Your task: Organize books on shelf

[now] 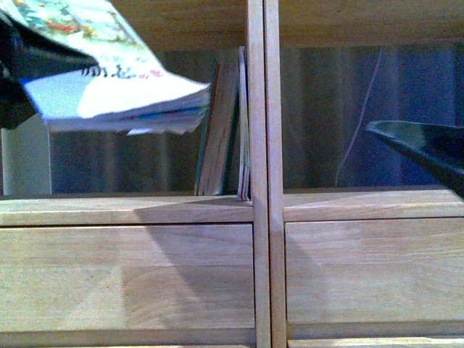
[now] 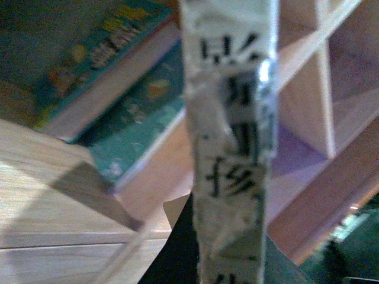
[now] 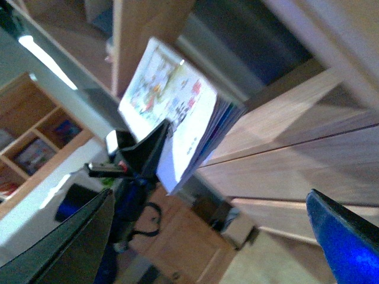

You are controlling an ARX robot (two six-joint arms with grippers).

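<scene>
My left gripper [image 1: 22,69] is shut on a thin book [image 1: 116,80] with a white colourful cover and blue edging, held nearly flat in the air in front of the left compartment of the light-wood shelf [image 1: 261,145]. Its white spine with black characters [image 2: 234,148] fills the left wrist view, clamped between the jaws. Several thin books [image 1: 225,130] stand upright at the right end of that compartment; they show teal-covered in the left wrist view [image 2: 136,118]. My right gripper [image 3: 210,248] is open and empty; one finger [image 1: 428,148] shows before the right compartment. The right wrist view also shows the held book [image 3: 172,106].
Plain drawer fronts [image 1: 130,279] sit below the compartments. The right compartment [image 1: 362,116] is open-backed, with a thin white cord [image 1: 362,109] hanging behind it. Another wooden shelving unit [image 3: 41,142] stands further off in the right wrist view.
</scene>
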